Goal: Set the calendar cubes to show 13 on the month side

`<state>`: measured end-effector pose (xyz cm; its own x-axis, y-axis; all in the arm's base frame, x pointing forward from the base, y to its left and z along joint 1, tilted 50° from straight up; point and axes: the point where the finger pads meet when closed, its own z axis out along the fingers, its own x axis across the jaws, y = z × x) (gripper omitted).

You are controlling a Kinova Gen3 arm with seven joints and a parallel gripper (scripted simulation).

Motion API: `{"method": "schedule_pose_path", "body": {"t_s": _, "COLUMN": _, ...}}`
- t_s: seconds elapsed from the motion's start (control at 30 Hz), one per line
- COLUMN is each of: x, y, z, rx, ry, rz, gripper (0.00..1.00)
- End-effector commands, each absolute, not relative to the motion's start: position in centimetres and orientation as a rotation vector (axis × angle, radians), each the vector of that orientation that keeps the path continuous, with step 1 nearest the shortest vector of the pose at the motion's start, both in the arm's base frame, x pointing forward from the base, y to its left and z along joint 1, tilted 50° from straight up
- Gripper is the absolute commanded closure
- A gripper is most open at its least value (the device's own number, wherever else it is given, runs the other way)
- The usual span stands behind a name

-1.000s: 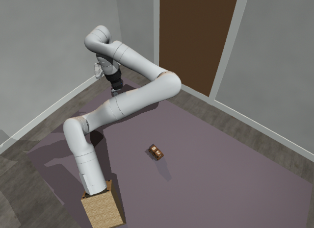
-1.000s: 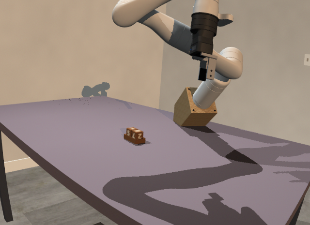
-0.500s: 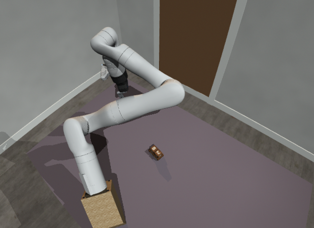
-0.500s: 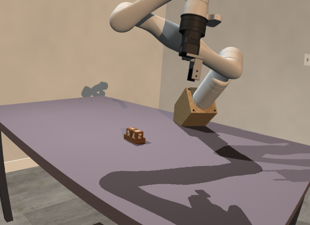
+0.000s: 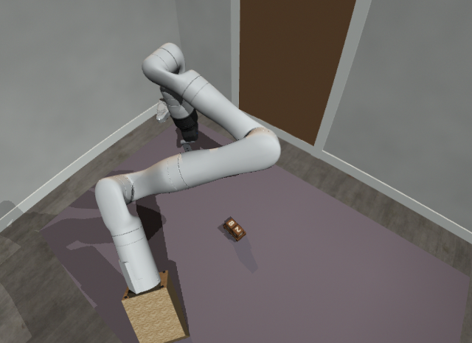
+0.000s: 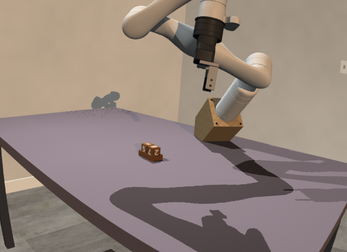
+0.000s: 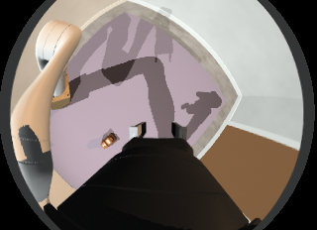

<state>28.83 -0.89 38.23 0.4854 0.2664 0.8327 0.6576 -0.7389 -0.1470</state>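
The brown tray [image 5: 242, 237] [image 6: 143, 156] stands flat on the table. Two brown cubes with white digits sit in it side by side. In the top view, the tops show an 8 on one cube [image 5: 231, 223] and a 2 on the other cube [image 5: 237, 229]. In the exterior view, a side of the left cube [image 6: 143, 149] shows a 5; the right cube [image 6: 155, 152] shows a 7-like digit and a 2-like digit. No month's name is readable. My gripper [image 6: 207, 89] [image 7: 158, 127] is open and empty, high above the table and away from the tray.
The arm's wooden base block [image 5: 155, 316] [image 6: 218, 133] stands at the table's edge. The arm [image 5: 228, 156] [image 6: 238, 67] reaches out above the table [image 5: 324, 255] [image 6: 84, 148]. Walls and a brown door [image 5: 289, 57] stand beyond the table.
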Motion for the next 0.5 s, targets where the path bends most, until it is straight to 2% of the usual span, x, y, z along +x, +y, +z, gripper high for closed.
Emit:
{"method": "schedule_pose_path", "body": {"t_s": 0.0, "x": 28.8, "y": -1.0, "z": 38.2, "rx": -2.283, "ry": -0.761, "rz": -1.167, "gripper": 0.00}}
{"method": "schedule_pose_path", "body": {"t_s": 0.47, "x": 30.2, "y": -3.3, "z": 35.6, "rx": -2.322, "ry": -0.609, "rz": -1.092, "gripper": 0.00}}
